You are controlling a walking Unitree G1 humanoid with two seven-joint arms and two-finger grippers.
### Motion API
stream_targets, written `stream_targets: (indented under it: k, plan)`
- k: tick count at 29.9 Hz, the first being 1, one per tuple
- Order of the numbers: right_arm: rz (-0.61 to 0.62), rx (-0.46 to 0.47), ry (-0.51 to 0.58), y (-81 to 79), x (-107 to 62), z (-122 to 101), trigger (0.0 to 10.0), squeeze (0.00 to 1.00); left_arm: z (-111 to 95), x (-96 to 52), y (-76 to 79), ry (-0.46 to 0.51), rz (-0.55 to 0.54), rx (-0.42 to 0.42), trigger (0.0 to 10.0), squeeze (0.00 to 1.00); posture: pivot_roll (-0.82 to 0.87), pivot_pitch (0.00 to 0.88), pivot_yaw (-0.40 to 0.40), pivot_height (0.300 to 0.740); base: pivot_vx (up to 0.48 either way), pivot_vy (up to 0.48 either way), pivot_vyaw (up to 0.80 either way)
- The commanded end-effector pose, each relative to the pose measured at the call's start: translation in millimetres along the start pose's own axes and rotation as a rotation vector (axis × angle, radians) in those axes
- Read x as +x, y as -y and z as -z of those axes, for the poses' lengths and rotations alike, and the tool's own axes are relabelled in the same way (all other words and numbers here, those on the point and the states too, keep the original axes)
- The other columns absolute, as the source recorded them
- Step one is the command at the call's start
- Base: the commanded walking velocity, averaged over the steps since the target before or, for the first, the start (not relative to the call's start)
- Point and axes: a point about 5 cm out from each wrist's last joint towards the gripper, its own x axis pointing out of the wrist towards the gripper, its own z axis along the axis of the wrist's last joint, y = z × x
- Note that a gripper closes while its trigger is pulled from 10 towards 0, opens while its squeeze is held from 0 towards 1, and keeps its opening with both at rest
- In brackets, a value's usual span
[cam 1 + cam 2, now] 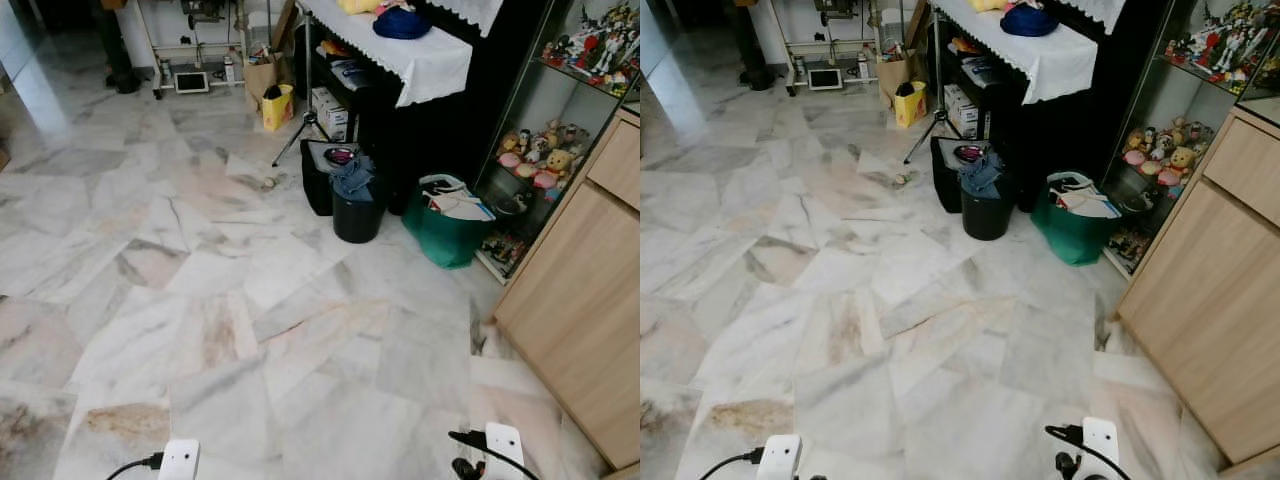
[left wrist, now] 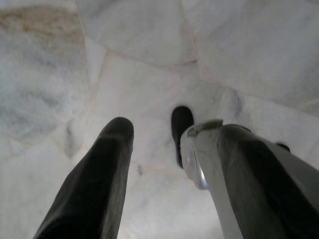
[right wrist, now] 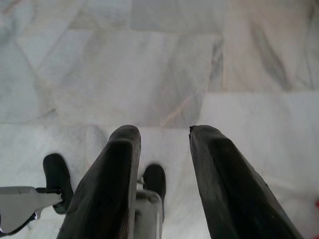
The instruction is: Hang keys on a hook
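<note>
Both arms hang low at my sides over a marble floor. My left gripper points down at the tiles and is open, with nothing between its black fingers. My right gripper is open too, with bare floor showing between its fingers. White wrist parts with black cables show at the bottom edge of the left eye view, the left one and the right one.
Ahead to the right stand a black bin draped with denim, a green bag, and a black table with a white cloth. A wooden cabinet and a glass toy shelf line the right side. Open floor spreads left.
</note>
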Motion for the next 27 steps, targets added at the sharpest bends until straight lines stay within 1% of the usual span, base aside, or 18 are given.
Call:
stream_targets:
  k: [1, 4, 6, 8, 23, 27]
  plan:
    - [0.015, 0.014, -0.010, 2.0, -0.4, 2.1, 10.0, 0.00, 0.0, 0.0, -0.7, -0.006, 0.003, -0.007, 10.0, 0.00, 0.03, 0.000, -0.013, 0.729, 0.000, 0.000, -0.79]
    - [0.016, 0.015, -0.009, 2.1, -0.6, 2.8, 10.0, 0.00, 0.6, 0.0, -0.2, -0.012, 0.008, -0.003, 10.0, 0.00, 0.03, 0.000, -0.012, 0.729, 0.000, 0.000, -0.79]
    - [0.012, 0.017, -0.007, 2.3, -0.7, 2.8, 10.0, 0.00, 1.1, 0.5, 3.6, -0.022, 0.032, 0.017, 10.0, 0.00, 0.03, 0.000, -0.012, 0.729, 0.000, 0.000, -0.78]
    - [0.013, 0.028, -0.006, 2.3, -0.7, 3.3, 10.0, 0.00, 1.1, 0.7, 5.7, -0.022, 0.040, 0.018, 10.0, 0.00, 0.03, 0.000, -0.011, 0.729, 0.000, 0.000, -0.78]
    - [0.006, 0.008, -0.016, 1.5, -0.3, 1.4, 10.0, 0.00, 0.6, 1.0, 5.9, -0.026, 0.038, 0.008, 10.0, 0.00, 0.04, 0.000, -0.010, 0.729, 0.000, 0.000, -0.78]
    - [0.008, 0.017, -0.014, 1.4, -0.2, 0.9, 10.0, 0.00, 1.9, 0.8, 6.0, -0.032, 0.037, 0.010, 10.0, 0.00, 0.04, 0.000, -0.010, 0.729, 0.000, 0.000, -0.78]
